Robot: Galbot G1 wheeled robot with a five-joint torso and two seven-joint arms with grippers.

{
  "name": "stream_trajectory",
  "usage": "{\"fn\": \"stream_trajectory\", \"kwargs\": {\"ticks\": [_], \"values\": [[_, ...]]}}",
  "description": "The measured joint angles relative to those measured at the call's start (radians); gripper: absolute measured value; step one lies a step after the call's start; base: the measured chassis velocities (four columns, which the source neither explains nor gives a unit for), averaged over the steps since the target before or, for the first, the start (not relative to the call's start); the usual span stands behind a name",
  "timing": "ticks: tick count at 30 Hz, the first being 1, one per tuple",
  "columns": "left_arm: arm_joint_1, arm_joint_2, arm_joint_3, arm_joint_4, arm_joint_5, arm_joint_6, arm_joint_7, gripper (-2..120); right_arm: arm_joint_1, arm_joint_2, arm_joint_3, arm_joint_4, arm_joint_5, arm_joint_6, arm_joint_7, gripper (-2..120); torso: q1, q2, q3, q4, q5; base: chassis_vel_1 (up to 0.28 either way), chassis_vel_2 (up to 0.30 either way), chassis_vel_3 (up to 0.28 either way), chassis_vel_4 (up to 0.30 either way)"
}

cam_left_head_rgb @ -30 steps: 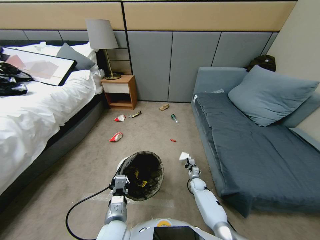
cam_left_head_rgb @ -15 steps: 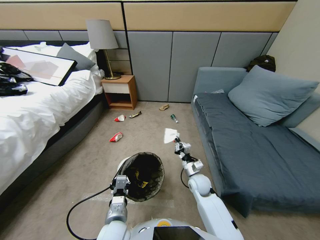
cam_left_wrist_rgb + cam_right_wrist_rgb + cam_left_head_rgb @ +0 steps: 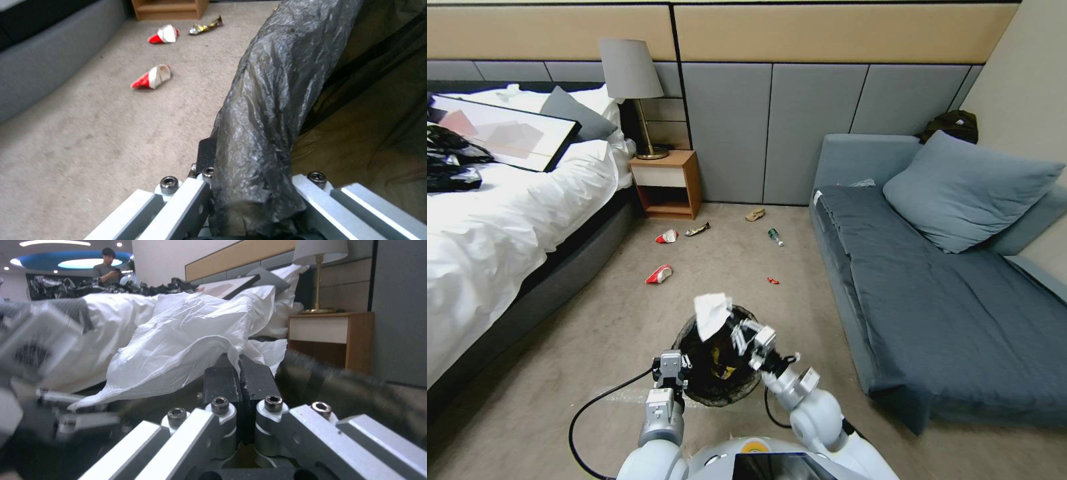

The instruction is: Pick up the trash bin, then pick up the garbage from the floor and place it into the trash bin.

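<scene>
From the head view, the left gripper (image 3: 671, 371) has its fingers clamped on the left rim of the trash bin (image 3: 720, 393), which is lifted and tipped with its black-lined mouth facing up. The right gripper (image 3: 735, 331) is over that mouth, its fingers pinching a crumpled white tissue (image 3: 711, 313) that hangs just beyond the fingertips, above the opening. A yellow scrap (image 3: 718, 360) already lies inside the bin. Well beyond the fingers, on the floor (image 3: 594, 333), litter remains: two red-and-white wrappers (image 3: 659, 273), a green bottle (image 3: 775, 236), a brown crumpled paper (image 3: 755, 214) and a small red scrap (image 3: 772, 281).

In the left wrist view, the fingers (image 3: 195, 196) are closed on the bag-covered rim (image 3: 267, 110).

In the right wrist view, the black pads (image 3: 222, 383) are shut together on the tissue's edge.

By my judgement the bin is picked up and the tissue is about to be dropped; most of the litter is left.
</scene>
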Motion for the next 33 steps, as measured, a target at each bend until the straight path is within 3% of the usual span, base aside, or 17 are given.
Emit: {"fn": "stream_trajectory", "kwargs": {"ticks": [9, 19, 26, 33], "values": [[0.000, -0.002, -0.006, -0.018, -0.049, 0.026, -0.002, 1, -0.001, 0.021, 0.005, -0.083, -0.028, 0.045, -0.012, 0, 0.000, 0.000, 0.000, 0.0003, -0.0019, 0.000, 0.000, 0.000, 0.000], [-0.006, -0.006, -0.010, -0.025, -0.054, 0.031, -0.003, 1, 0.008, 0.029, 0.025, -0.158, -0.034, 0.067, -0.011, 0, 0.000, 0.000, 0.000, -0.0003, 0.0013, 0.000, 0.000, 0.000, 0.000], [-0.007, -0.003, -0.016, -0.025, -0.056, 0.031, -0.003, 1, 0.013, 0.031, 0.038, -0.176, -0.032, 0.068, -0.010, 0, 0.000, 0.000, 0.000, -0.0002, 0.0006, 0.000, 0.000, 0.000, 0.000], [-0.009, 0.021, -0.031, -0.024, -0.064, 0.031, -0.004, 1, 0.013, 0.028, 0.055, -0.180, -0.029, 0.069, -0.017, 22, 0.000, 0.000, 0.000, -0.0001, 0.0004, 0.000, 0.000, 0.000, 0.000]]}}
